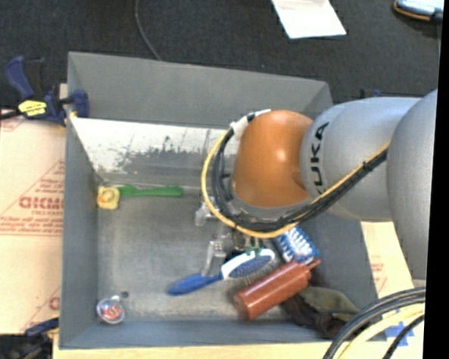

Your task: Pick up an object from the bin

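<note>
gripper (217, 252) low in right-centre of bin (152, 246), just over the blue-handled brush (226, 272) lying near the front wall. jaws hidden under the wrist, cannot tell whether apart. brown bottle (274, 290) just beside brush head; green stick (152, 192) well apart, back left.

The bin floor (152, 246) is lying open across left and middle — only a green-handled tool (144, 192) at the back and a round trinket (111, 309) front-left are intruding — while a blue brush (222, 272), a brown bottle (273, 290) and the arm's orange cover (267, 159) are crowding the right.
</note>
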Motion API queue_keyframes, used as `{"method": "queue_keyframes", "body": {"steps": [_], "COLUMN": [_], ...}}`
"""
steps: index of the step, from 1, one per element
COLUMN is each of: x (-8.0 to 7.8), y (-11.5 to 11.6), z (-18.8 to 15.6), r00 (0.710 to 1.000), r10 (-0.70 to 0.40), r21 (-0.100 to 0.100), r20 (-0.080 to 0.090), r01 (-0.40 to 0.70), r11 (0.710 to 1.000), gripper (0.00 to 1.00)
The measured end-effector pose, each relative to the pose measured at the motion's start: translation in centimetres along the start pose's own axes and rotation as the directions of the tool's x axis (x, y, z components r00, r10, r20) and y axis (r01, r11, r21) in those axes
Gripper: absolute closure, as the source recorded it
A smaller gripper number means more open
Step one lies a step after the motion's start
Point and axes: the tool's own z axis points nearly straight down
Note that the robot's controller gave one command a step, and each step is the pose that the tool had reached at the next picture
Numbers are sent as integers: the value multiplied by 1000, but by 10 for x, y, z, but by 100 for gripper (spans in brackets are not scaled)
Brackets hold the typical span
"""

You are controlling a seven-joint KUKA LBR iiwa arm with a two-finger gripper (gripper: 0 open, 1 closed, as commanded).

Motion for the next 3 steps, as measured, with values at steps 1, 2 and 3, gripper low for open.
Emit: {"method": "queue_keyframes", "body": {"steps": [1,2,3], "x": [0,1,-4], "y": [0,1,1], "z": [0,-2,-24], "r00": [1000,998,931], "r10": [0,-60,-364], "r21": [0,3,3], "r20": [0,1,2], "r01": [0,59,364], "r11": [1000,998,931], "gripper": [0,0,0]}}
